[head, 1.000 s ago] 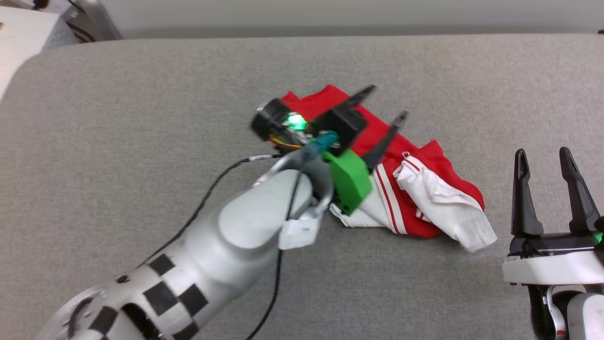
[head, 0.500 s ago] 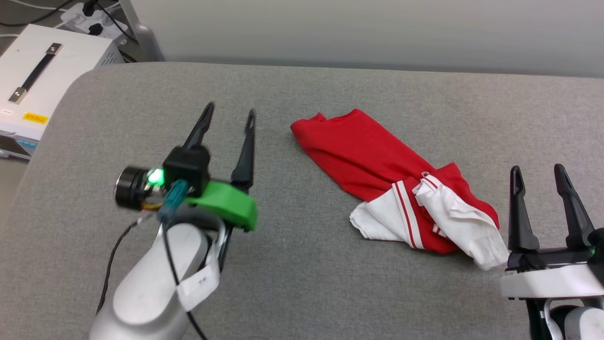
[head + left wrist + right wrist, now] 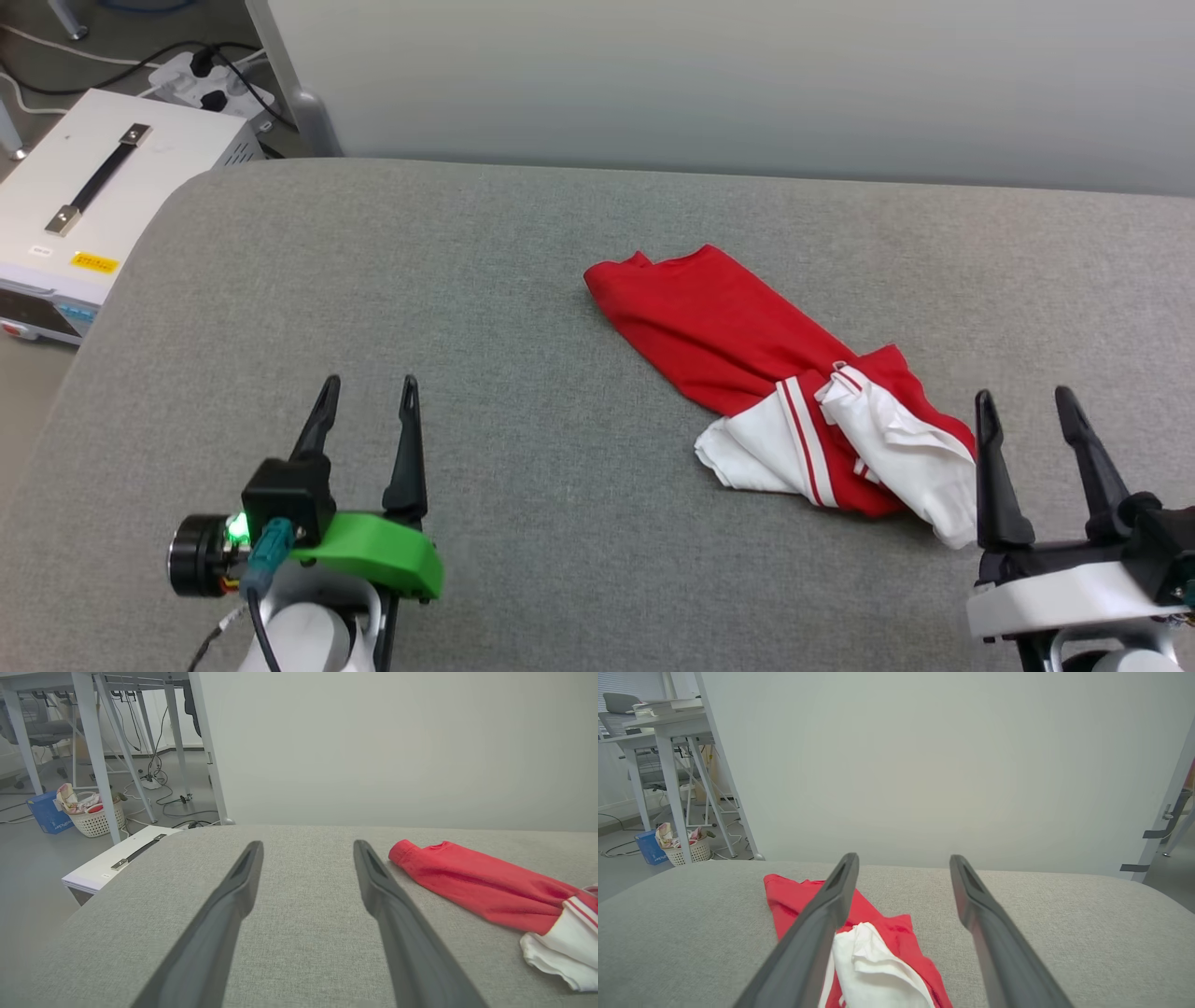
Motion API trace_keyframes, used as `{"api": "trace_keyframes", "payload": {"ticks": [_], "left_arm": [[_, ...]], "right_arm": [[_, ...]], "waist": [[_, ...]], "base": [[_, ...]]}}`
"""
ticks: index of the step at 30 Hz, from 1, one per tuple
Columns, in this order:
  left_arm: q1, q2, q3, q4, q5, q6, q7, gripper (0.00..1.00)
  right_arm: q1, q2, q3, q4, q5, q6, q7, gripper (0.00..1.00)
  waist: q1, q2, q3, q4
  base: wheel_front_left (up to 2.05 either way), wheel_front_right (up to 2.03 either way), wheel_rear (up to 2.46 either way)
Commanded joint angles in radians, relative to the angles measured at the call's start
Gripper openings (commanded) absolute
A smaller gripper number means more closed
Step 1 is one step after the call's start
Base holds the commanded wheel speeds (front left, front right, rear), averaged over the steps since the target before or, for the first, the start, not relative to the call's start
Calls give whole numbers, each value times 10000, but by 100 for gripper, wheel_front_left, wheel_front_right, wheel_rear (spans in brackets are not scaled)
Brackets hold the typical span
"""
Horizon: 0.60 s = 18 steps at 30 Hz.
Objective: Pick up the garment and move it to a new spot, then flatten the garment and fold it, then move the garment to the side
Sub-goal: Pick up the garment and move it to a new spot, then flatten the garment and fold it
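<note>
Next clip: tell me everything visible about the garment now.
The garment is a red, soft-looking shirt with white sleeves trimmed in red stripes. It lies crumpled in a diagonal strip on the grey fabric surface, red end farther away, white sleeves bunched at the near end, close beside the open right gripper; whether they touch is unclear.
</note>
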Motion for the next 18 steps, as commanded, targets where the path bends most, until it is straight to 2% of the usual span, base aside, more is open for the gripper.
{"api": "trace_keyframes", "payload": {"ticks": [1, 10, 18], "left_arm": [[282, -158, 179, -20, 168, -166, -58, 100], [1047, -823, 1018, 186, 931, -1019, -58, 100], [1336, -1319, 1555, 381, 1389, -1524, -58, 100]], "right_arm": [[174, -9, 34, 94, -40, -9, -49, 100], [636, -9, 99, 549, -92, -9, -49, 100], [916, -9, 51, 798, -68, -9, -49, 100]], "waist": [[0, 0, -85, -15], [0, 0, -371, -44], [0, 0, -457, -45]], "base": [[0, 0, 0], [0, 0, 0], [0, 0, 0]]}}
